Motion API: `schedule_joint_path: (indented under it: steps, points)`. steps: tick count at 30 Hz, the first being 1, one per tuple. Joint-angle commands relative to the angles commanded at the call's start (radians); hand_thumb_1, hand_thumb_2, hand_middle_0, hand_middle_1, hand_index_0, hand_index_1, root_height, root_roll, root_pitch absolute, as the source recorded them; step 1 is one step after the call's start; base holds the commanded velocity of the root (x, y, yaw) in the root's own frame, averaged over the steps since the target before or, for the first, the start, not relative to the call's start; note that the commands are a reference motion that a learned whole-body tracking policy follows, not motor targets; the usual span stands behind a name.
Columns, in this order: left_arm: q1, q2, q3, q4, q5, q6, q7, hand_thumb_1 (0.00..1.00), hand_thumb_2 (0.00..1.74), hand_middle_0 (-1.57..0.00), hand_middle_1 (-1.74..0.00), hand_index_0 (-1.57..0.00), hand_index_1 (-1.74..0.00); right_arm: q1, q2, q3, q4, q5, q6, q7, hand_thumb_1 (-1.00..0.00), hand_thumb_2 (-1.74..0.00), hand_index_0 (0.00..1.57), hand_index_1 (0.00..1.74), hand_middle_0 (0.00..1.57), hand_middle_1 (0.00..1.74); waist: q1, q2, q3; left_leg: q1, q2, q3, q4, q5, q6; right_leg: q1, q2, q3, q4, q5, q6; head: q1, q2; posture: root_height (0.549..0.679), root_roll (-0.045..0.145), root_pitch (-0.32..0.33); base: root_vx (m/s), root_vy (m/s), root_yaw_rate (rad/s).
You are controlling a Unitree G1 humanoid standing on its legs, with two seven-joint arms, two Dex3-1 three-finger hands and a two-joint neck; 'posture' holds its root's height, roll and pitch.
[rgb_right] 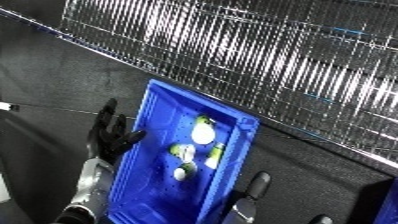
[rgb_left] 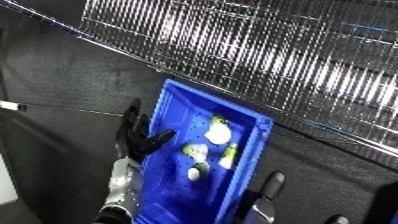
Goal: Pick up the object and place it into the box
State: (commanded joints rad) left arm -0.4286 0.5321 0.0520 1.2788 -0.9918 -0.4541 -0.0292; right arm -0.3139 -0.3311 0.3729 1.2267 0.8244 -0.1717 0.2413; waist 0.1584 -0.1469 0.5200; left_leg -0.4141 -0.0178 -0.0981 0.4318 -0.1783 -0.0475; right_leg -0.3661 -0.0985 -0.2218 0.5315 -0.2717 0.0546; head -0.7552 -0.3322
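1. While the robot's black left hand (rgb_left: 138, 136) hangs just beside the left wall of the perforated blue plastic bin (rgb_left: 171, 105), fingers straight and holding nothing, it should lift clear without nudging that wall.
2. Several pale white-and-green objects (rgb_left: 216, 131) already lie inside the bin.
3. Only fingertips of the right hand (rgb_right: 255, 184) show; their state cannot be told.

I saw the blue bin (rgb_left: 169, 165) below the wire rack (rgb_left: 266, 55). Pale objects (rgb_left: 206, 147) lay in the bin. My left hand (rgb_left: 138, 137) hung just beside the bin's left wall, fingers straight. My right hand (rgb_left: 269, 187) showed just right of the bin.
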Motion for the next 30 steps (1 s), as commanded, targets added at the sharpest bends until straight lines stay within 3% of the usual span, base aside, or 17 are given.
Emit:
schedule_joint_path:
  steps: [11,18,25,30]
  points:
    - [0.018,-0.022,-0.040,0.004,0.002,0.105,-0.097,0.00,0.00,0.00,0.00,0.00,0.00,-0.013,-0.001,-0.008,-0.009,-0.012,0.022,-0.015,0.00,0.00,0.00,0.00,0.00,0.00,-0.012,0.020,0.000,0.011,-0.009,0.007,0.012,-0.013,0.0055,0.004,-0.0013,0.008,-0.004,0.005,0.0045,0.105,0.038,0.657,0.029,0.093,-0.012,0.002,-0.053]
    - [0.033,-0.048,-0.103,0.012,0.056,0.211,-0.171,0.00,0.00,0.00,0.00,0.00,0.00,-0.037,-0.012,-0.026,-0.012,0.008,0.056,-0.030,0.00,0.00,0.00,0.00,0.00,0.00,-0.032,0.045,0.000,0.031,-0.009,0.024,0.007,-0.014,0.0068,0.014,0.0010,0.028,-0.031,0.023,0.0118,0.241,0.051,0.659,0.030,0.087,-0.036,0.017,-0.160]
    - [0.037,-0.074,-0.147,-0.007,0.068,0.239,-0.172,0.00,0.00,0.00,0.00,0.00,0.00,-0.079,-0.037,-0.054,0.001,0.000,0.086,-0.041,0.00,0.00,0.00,0.00,0.00,0.00,-0.056,0.085,0.000,0.048,-0.008,0.047,0.009,-0.014,0.0051,0.015,0.0019,0.050,-0.050,0.045,0.0207,0.418,0.062,0.660,0.034,0.080,-0.049,0.042,-0.165]
    - [0.040,-0.089,-0.164,-0.020,0.084,0.255,-0.176,0.00,0.00,0.00,0.00,0.00,0.00,-0.088,-0.050,-0.067,0.006,-0.009,0.097,-0.049,0.00,0.00,0.00,0.00,0.00,0.00,-0.072,0.105,0.000,0.055,-0.008,0.056,0.019,-0.017,0.0063,0.015,0.0053,0.063,-0.051,0.055,0.0226,0.553,0.093,0.660,0.035,0.071,-0.036,0.021,-0.126]
